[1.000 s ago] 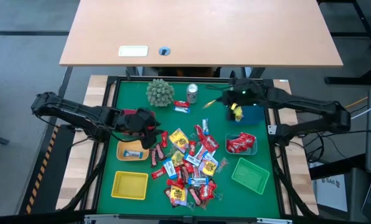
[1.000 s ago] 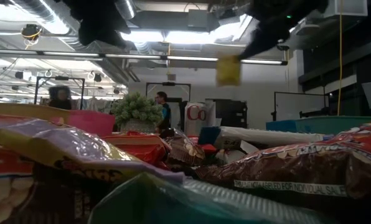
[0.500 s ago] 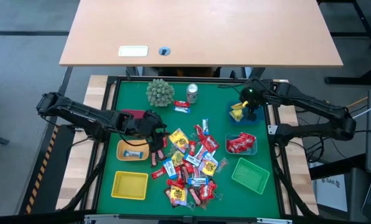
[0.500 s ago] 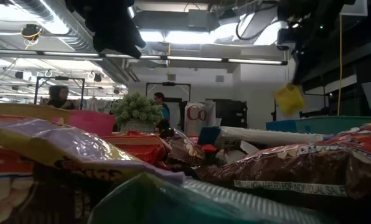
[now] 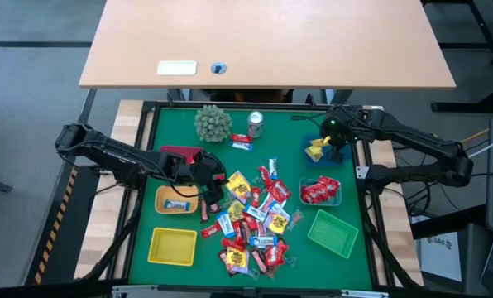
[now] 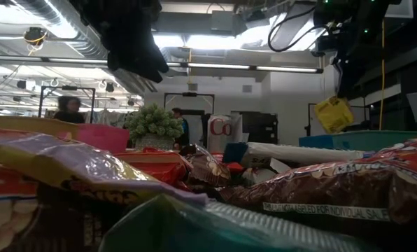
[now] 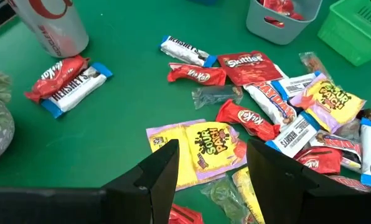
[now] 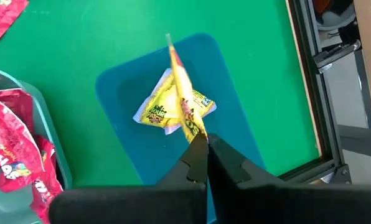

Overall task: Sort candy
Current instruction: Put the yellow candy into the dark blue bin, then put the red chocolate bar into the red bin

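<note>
Your right gripper (image 8: 201,144) is pinched tight on a yellow candy (image 8: 184,93), dangling it over the blue bin (image 8: 232,134), where 1 yellow packet (image 8: 164,109) lies. Your left gripper (image 7: 207,171) hangs spread wide and empty over the candy pile (image 5: 255,219).

Right gripper (image 5: 323,147) with yellow candy (image 5: 314,150): moved toward 3 o'clock, lowered over blue tray (image 8: 235,134). Left gripper (image 5: 216,184): advanced toward 3 o'clock, onto candy pile (image 5: 255,219).

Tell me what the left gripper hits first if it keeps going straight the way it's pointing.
Most likely the yellow Sour Patch packet, which lies right between the left gripper's open jaws at the near edge of the candy pile, though depth is hard to judge.
</note>
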`<state>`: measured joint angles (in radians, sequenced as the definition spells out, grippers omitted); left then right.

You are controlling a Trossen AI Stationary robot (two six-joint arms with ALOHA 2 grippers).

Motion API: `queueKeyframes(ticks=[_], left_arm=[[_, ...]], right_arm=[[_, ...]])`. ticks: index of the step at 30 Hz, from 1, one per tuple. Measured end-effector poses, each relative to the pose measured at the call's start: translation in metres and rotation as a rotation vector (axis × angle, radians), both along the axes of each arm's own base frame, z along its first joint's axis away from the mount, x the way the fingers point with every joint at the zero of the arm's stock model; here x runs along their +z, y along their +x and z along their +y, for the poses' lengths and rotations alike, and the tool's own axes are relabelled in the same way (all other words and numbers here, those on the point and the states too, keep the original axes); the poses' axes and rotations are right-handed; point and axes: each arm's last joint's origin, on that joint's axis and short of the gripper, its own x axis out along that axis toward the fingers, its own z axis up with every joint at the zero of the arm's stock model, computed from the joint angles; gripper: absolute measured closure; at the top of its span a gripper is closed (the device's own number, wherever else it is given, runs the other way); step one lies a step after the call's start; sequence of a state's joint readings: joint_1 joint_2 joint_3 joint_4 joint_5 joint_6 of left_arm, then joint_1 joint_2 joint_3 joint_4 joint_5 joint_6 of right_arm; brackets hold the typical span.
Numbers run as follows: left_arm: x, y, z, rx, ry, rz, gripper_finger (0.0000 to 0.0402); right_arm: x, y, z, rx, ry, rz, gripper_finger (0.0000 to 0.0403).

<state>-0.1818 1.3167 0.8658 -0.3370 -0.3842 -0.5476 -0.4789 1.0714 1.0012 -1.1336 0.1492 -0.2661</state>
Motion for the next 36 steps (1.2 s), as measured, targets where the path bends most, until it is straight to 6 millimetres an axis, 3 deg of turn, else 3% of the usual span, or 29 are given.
queueKeyframes(ticks=[8,16,21,30,36], left_arm=[[0.0,0.0,0.0,0.039,-0.041,-0.01,0.0227],[-0.006,-0.004,0.009,0.164,-0.287,0.034,0.0227],[-0.005,-0.001,0.023,0.2,-0.341,0.006,0.0227],[-0.003,0.001,0.049,0.162,-0.511,0.028,0.0227],[0.025,0.005,0.056,0.126,-0.451,0.023,0.0227]], right_arm=[[-0.001,-0.001,0.001,0.001,0.008,0.015,0.0389],[-0.001,-0.004,0.002,0.001,0.021,0.039,0.0287],[-0.001,-0.003,0.002,0.003,0.025,0.036,0.025],[-0.001,-0.003,0.002,0.004,0.029,0.033,0.0241],[-0.001,-0.003,0.002,0.004,0.028,0.033,0.0242]])
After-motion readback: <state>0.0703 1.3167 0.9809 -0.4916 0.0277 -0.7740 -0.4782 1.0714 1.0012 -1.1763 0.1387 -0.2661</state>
